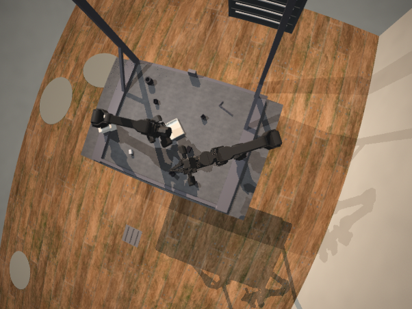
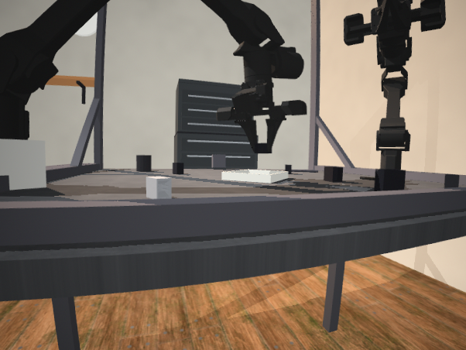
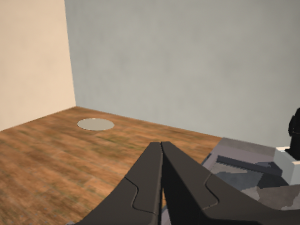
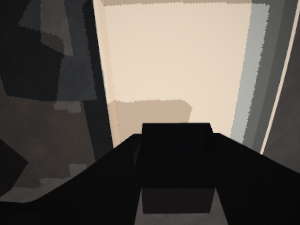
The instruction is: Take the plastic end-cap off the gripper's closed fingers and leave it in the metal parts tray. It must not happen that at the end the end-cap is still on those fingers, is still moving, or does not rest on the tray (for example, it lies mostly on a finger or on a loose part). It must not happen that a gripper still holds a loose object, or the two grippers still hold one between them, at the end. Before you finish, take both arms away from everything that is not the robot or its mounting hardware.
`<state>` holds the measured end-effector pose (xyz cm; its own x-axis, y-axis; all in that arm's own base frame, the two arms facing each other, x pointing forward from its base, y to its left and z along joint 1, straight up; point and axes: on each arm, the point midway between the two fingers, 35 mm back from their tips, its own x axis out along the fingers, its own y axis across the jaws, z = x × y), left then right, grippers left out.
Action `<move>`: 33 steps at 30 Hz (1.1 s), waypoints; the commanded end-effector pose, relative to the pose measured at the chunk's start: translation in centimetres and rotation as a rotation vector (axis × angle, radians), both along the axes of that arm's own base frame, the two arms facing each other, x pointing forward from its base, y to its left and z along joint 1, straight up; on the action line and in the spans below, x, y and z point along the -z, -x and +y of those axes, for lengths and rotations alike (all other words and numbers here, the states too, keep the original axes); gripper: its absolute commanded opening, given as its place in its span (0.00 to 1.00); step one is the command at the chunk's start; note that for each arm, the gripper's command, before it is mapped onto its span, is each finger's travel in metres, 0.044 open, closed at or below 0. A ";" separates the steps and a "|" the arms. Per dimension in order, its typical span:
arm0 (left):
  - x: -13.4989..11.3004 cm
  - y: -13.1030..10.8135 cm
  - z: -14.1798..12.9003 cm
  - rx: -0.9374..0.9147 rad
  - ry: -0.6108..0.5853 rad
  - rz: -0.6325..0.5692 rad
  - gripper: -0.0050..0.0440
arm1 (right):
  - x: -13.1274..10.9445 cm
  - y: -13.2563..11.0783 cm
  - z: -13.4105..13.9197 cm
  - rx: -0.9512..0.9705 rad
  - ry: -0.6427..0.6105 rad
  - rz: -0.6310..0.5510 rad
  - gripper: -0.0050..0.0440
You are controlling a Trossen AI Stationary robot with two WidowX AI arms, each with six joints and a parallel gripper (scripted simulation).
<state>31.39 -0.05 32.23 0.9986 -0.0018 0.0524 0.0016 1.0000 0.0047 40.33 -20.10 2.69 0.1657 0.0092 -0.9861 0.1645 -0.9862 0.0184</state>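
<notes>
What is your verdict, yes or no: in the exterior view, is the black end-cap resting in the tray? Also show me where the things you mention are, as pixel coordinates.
No, the black end-cap (image 2: 263, 148) (image 4: 177, 155) hangs above the tray (image 1: 176, 129) (image 2: 253, 177) (image 4: 175, 54), a gap between them.
</notes>
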 end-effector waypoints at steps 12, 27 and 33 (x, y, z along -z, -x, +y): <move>-0.7 0.2 -0.1 0.005 -0.001 -0.017 0.10 | 0.6 -0.2 1.2 0.005 -0.015 0.005 0.10; -0.7 0.2 -0.1 0.005 -0.001 -0.017 0.10 | 2.4 -0.2 1.2 0.007 -0.015 0.003 0.10; -0.7 0.2 -0.1 0.005 -0.001 -0.017 0.10 | 3.0 -0.2 1.2 0.007 -0.015 0.003 0.10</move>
<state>31.39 -0.05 32.23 0.9986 -0.0018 0.0524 0.0016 1.0000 0.0047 40.37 -18.86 -0.78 0.1487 0.0261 -0.9885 0.1615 -0.9869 -0.0017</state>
